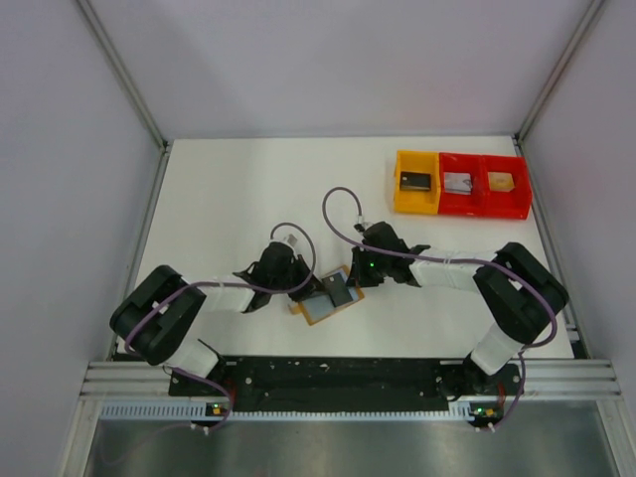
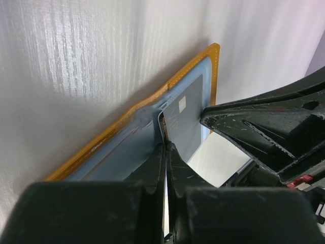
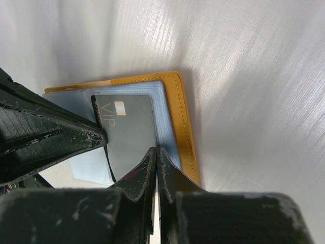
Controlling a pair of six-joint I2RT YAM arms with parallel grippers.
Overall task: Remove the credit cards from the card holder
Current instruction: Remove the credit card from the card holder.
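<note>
With both pairs of fingers point(image 2: 166, 152) point(image 3: 155, 157) pressed narrow on the card holder point(image 1: 325, 296), risking to drag it along with the credit card point(image 3: 129, 129).

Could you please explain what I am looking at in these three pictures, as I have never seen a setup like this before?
The overhead picture shows two black robot arms bolted at the near edge of a white table. The other two pictures come from cameras on each wrist, looking along that arm's own fingers. Between the arms lies an open tan card holder with a grey-blue inside. The left gripper is pinched shut at its middle fold. The right gripper is shut on the edge of a grey card marked VIP, part-way out of the holder. At the far right stand a yellow tray and red trays holding small dark, silver and tan pieces.
</note>
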